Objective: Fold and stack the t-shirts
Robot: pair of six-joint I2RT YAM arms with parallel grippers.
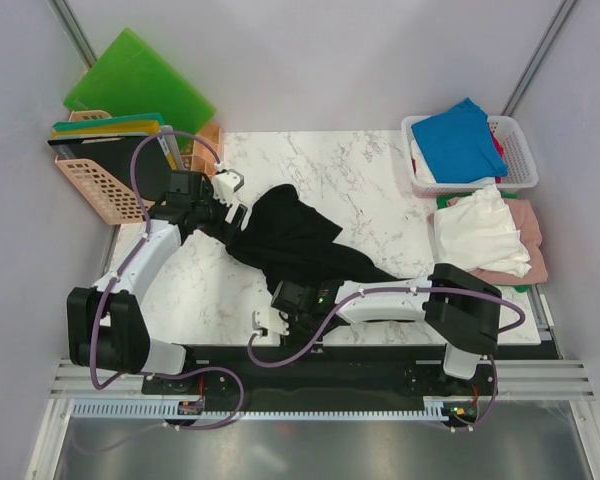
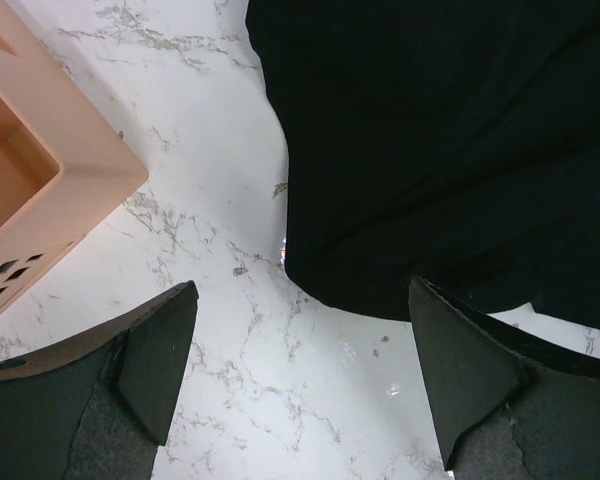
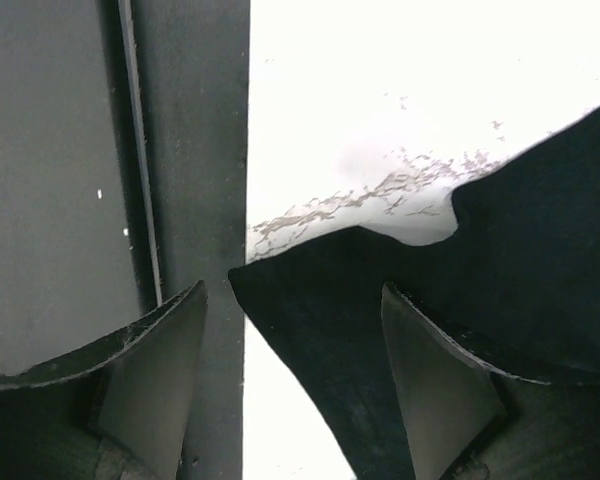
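T-shirts are seen in three places from the overhead camera. A black t-shirt (image 1: pixel 290 240) is sprawled crumpled and unfolded across the middle of the marble table (image 1: pixel 360 170). A blue t-shirt (image 1: pixel 460 138) is heaped in the white basket (image 1: pixel 521 150) at the far right. A white t-shirt (image 1: pixel 480 232) is laid folded over a pink t-shirt (image 1: pixel 530 245) just in front of that basket. The white and pink ones are already folded and stacked, so the task is judged to be partway through — the black one is not yet folded and the blue one is left to do. The left gripper (image 1: pixel 234 198) is held at the shirt's far-left edge, the right gripper (image 1: pixel 270 322) at its near corner.

From the left wrist, the fingers (image 2: pixel 155 360) are seen spread wide above bare marble, with nothing pinched. The matte, softly creased black cloth lies just ahead, and a peach crate (image 2: pixel 50 160) stands well to the left.

From the right wrist, the fingers (image 3: pixel 435 390) are likewise parted — a pointed corner of the black cloth lies flat below them, reaching the dark rail (image 3: pixel 190 150), and is not gripped.
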